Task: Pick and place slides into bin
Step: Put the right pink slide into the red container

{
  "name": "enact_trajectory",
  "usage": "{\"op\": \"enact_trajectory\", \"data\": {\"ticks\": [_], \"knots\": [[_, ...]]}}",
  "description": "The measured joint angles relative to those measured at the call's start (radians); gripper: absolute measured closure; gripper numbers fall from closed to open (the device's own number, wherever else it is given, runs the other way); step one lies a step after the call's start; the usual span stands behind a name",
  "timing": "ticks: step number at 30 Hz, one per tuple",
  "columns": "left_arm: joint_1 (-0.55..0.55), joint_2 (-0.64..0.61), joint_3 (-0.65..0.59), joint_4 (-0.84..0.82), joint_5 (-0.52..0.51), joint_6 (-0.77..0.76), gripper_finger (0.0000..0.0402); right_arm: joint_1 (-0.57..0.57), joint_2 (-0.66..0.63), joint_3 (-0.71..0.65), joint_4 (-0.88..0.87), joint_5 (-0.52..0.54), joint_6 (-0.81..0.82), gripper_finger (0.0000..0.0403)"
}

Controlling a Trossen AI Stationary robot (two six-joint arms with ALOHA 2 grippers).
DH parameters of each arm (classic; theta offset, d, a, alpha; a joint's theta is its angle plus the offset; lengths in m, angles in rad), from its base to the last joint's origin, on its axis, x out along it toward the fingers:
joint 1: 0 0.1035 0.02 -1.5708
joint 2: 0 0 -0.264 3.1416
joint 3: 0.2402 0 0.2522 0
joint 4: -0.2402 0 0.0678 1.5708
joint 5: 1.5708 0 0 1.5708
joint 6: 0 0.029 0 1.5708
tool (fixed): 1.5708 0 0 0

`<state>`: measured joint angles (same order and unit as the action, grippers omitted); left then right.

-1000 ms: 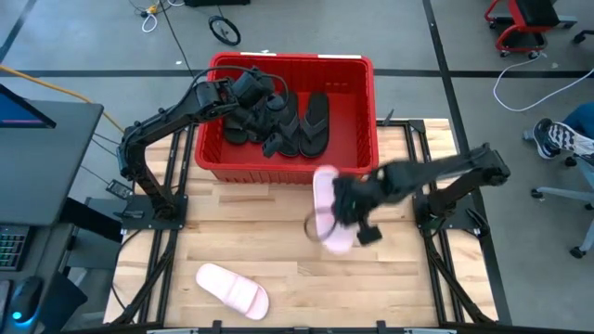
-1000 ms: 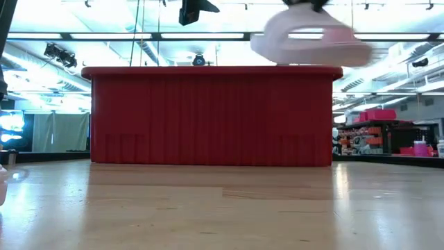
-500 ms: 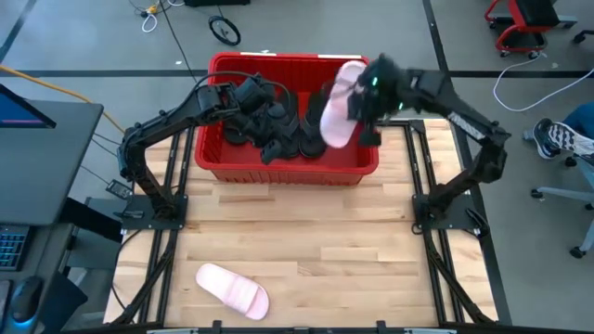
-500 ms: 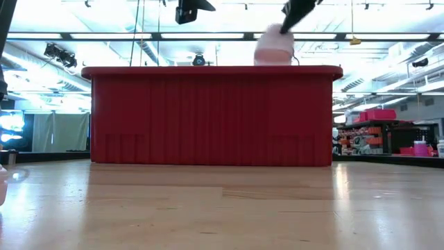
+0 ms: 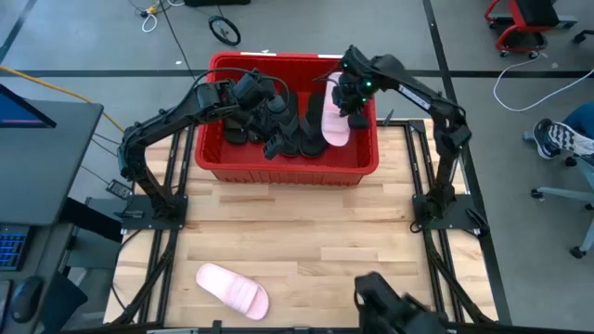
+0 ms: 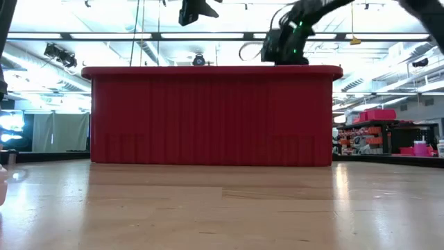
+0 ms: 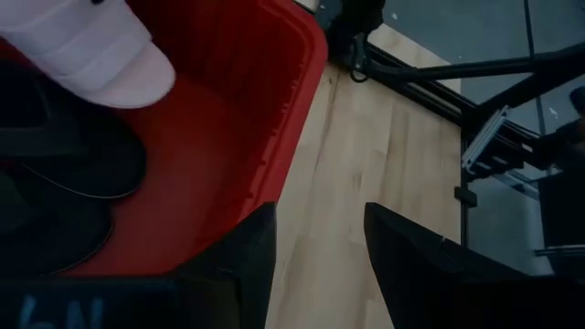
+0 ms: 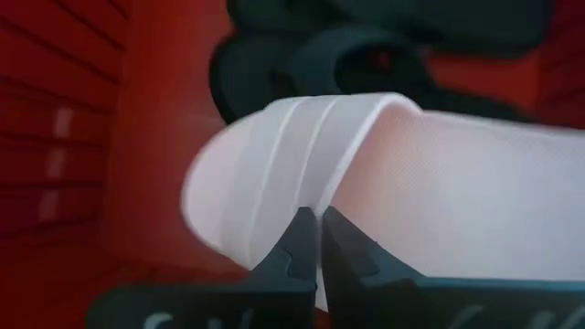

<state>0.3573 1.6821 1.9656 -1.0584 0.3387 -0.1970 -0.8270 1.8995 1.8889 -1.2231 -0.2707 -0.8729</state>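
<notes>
A pale slide [image 5: 232,289] is lying near the front left corner of the surface [image 5: 306,250]. The left claw [image 5: 263,96] is hovering released over the black slides [image 5: 288,125] inside the red bin [image 5: 278,172], which is standing at the far edge. The right claw [image 5: 350,97] is clenching the strap of a second pale slide [image 5: 334,122] over the bin's right side.

pale pink slides: two showing, one [image 5: 334,121] in the bin, one [image 5: 232,289] lying on the table
black sandals [image 5: 278,125]: piling in bin, count unclear
red bin [image 5: 278,172]: one
robot arms: two
</notes>
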Motion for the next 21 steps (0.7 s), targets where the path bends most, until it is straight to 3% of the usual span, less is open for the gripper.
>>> {"op": "enact_trajectory", "data": {"ticks": [12,21], "knots": [[0.000,0.000,0.000,0.000,-0.045,0.002,0.0230,-0.053,0.188,0.001,-0.036,0.060,0.022,0.0387],[-0.001,0.000,0.000,-0.001,-0.051,-0.001,0.0230,-0.058,0.247,0.001,-0.007,0.220,0.050,0.0346]]}}
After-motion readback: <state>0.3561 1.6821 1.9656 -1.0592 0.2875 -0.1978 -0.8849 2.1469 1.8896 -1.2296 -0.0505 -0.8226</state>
